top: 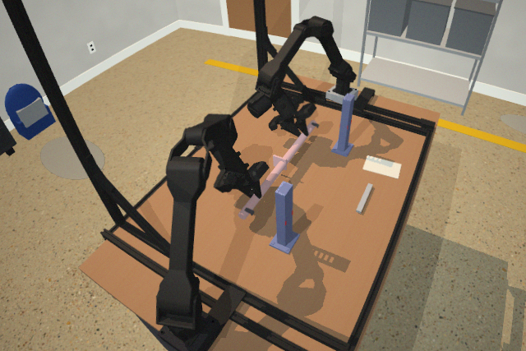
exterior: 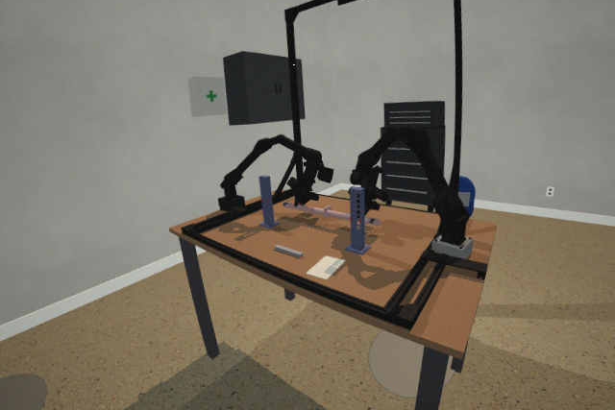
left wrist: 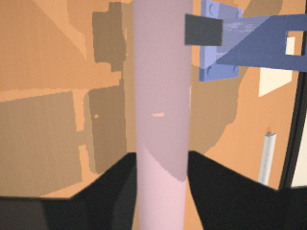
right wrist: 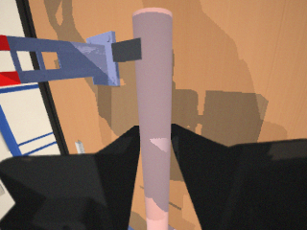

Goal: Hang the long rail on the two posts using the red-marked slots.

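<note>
The left pincer point(top: 303, 132) point(exterior: 367, 211) point(left wrist: 161, 159) and right pincer point(top: 258, 195) point(exterior: 299, 203) point(right wrist: 154, 129) each pinch the long rail point(top: 292, 152) point(exterior: 342, 215) point(left wrist: 162, 72) point(right wrist: 154, 86) near an end. Beside the rail, unhooked, stand two upright posts point(top: 283, 215) point(exterior: 266, 202) point(left wrist: 259, 43) point(right wrist: 67, 59); beyond them from the rail, a grey bar point(top: 364, 198) point(exterior: 287, 251) point(left wrist: 267, 158) point(right wrist: 80, 147) lies on the desk point(top: 237, 266) point(exterior: 248, 236).

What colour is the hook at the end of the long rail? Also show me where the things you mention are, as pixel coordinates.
Dark grey; the hook point(left wrist: 203, 30) point(right wrist: 127, 50) shows best in the left wrist view.
</note>
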